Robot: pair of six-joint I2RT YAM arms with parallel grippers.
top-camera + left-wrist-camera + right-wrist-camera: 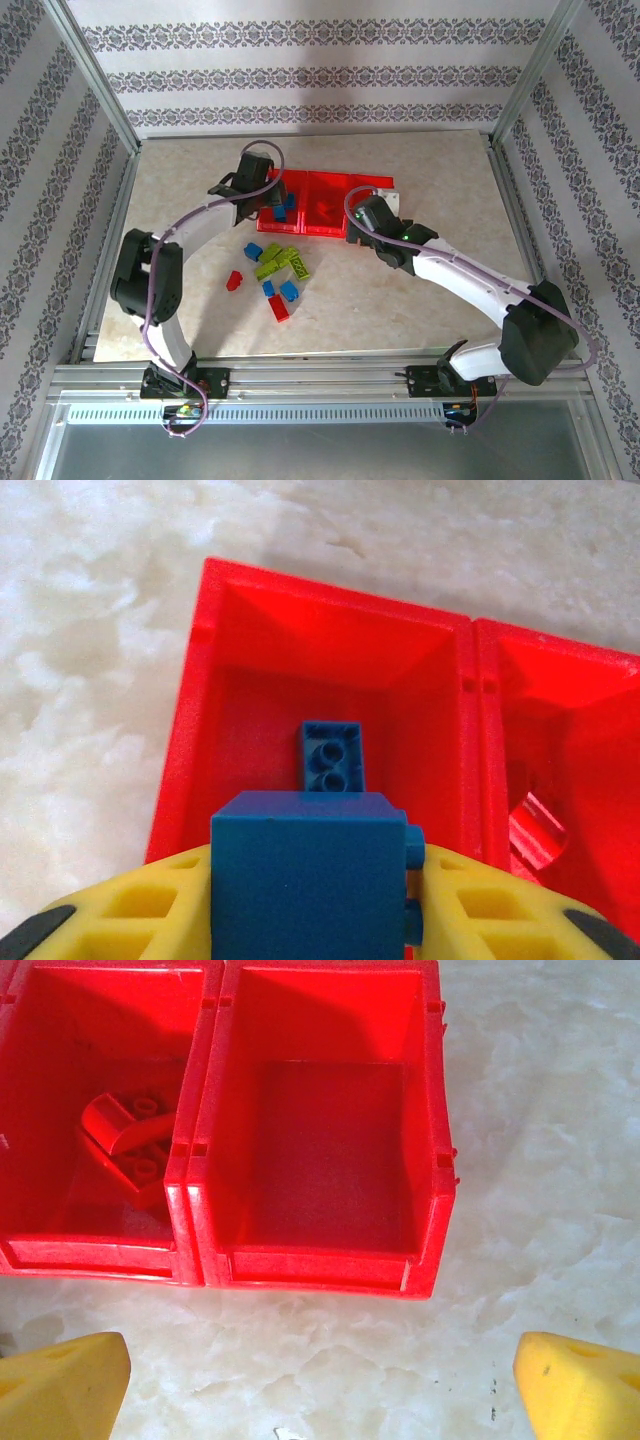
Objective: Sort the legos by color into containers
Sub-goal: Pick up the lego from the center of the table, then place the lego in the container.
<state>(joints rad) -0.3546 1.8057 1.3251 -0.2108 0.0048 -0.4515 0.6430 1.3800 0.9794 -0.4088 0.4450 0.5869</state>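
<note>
The red tray (372, 182) with three compartments lies at the back middle of the table. My left gripper (312, 910) is shut on a blue lego (300, 850) and hangs over the tray's left compartment (250, 680), where another blue lego (331, 755) lies. Red legos (125, 1145) lie in the middle compartment. The right compartment (330, 1150) holds nothing. My right gripper (320, 1390) stands open just in front of it, above bare table. Loose blue, red and lime green legos (275, 262) lie scattered in front of the tray's left end.
A metal frame rail (320, 375) runs along the near table edge. Patterned walls (320, 80) close the back and sides. Bare marble table (440, 310) lies to the right of the loose pile.
</note>
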